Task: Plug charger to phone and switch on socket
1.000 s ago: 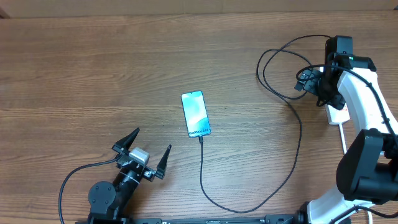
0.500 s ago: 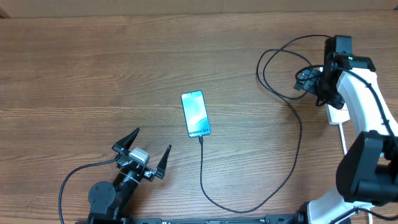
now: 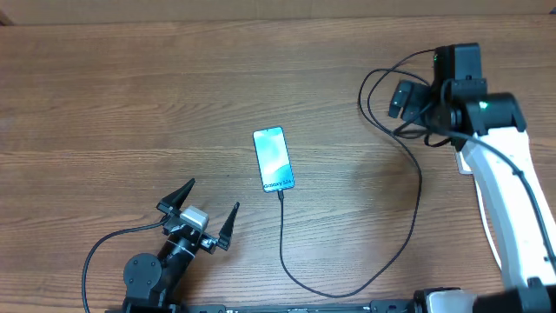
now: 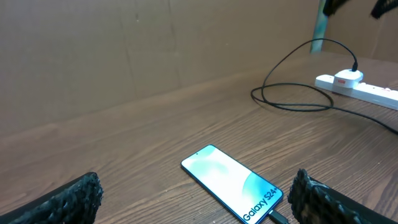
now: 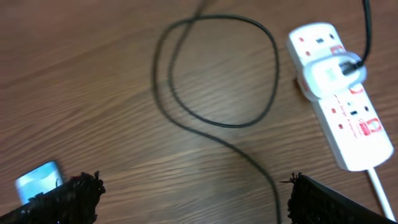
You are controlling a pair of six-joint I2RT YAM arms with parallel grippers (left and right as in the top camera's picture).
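Note:
The phone (image 3: 274, 160) lies flat mid-table with its light blue screen up, also seen in the left wrist view as the phone (image 4: 233, 182). The thin black charger (image 3: 421, 187) cable meets the phone's near end, loops across the table and ends in a white adaptor (image 5: 329, 71) seated in the white socket (image 5: 348, 127). My right gripper (image 3: 410, 106) hovers open over the cable loop (image 5: 217, 121), left of the socket, holding nothing. At the front left my left gripper (image 3: 208, 209) rests open, short of the phone.
The socket's thick white cord (image 5: 382, 190) trails toward the table's front right. In the overhead view my white right arm (image 3: 504, 183) covers most of the socket. A brown board wall (image 4: 155, 43) stands behind the table.
My right gripper has swung left and away from the socket, now over the cable loop. The left arm, phone and cable have not moved.

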